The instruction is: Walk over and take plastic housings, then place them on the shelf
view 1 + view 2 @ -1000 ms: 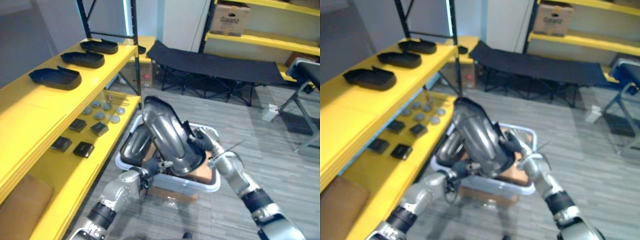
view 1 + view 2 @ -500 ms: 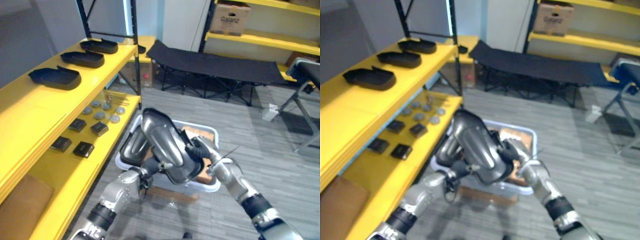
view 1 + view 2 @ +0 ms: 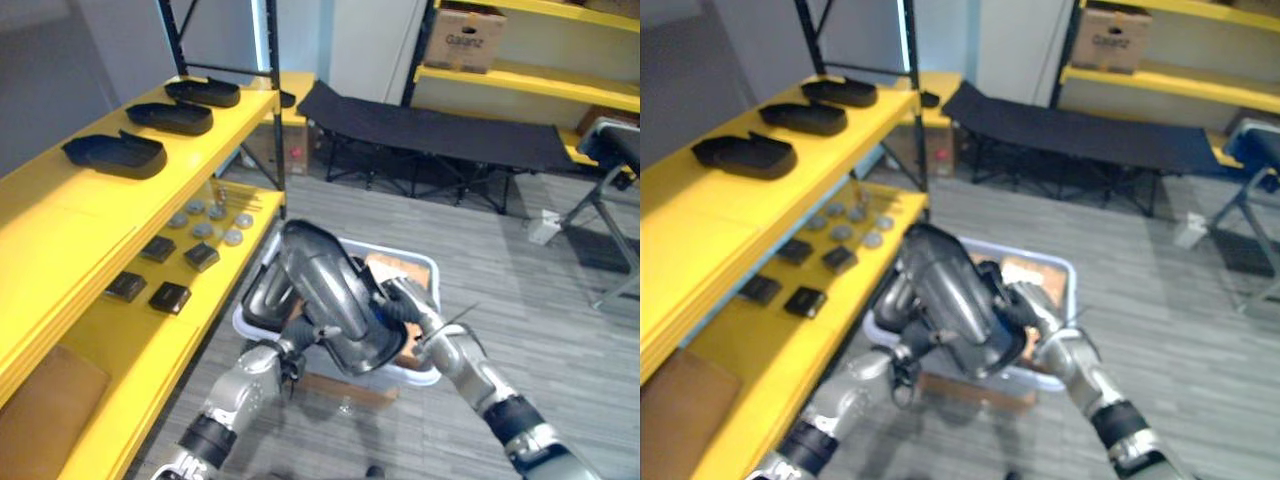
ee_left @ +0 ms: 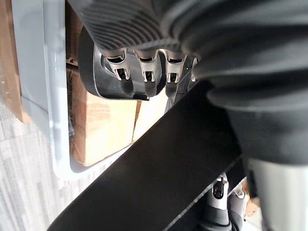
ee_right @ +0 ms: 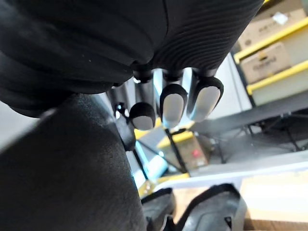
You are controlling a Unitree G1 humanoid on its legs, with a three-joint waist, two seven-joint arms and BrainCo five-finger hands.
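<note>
Holding up one dark plastic housing [image 3: 335,300] between both hands, tilting it above the grey bin [image 3: 425,272]. Supporting its lower edge with the left hand [image 3: 297,346], keeping the fingers [image 4: 147,77] open side by side. Clasping its far side with the right hand [image 3: 408,305], pressing close-set fingers [image 5: 172,103] onto the shell. Leaving one second housing [image 3: 262,292] in the bin. Showing three shelved housings [image 3: 113,153] in a row on the yellow shelf [image 3: 90,220], and four black blocks [image 3: 168,297] below.

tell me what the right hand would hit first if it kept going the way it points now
The plastic housing it grips: the right hand points left into its side. Beyond lies the yellow shelf, though depth is unclear.
</note>
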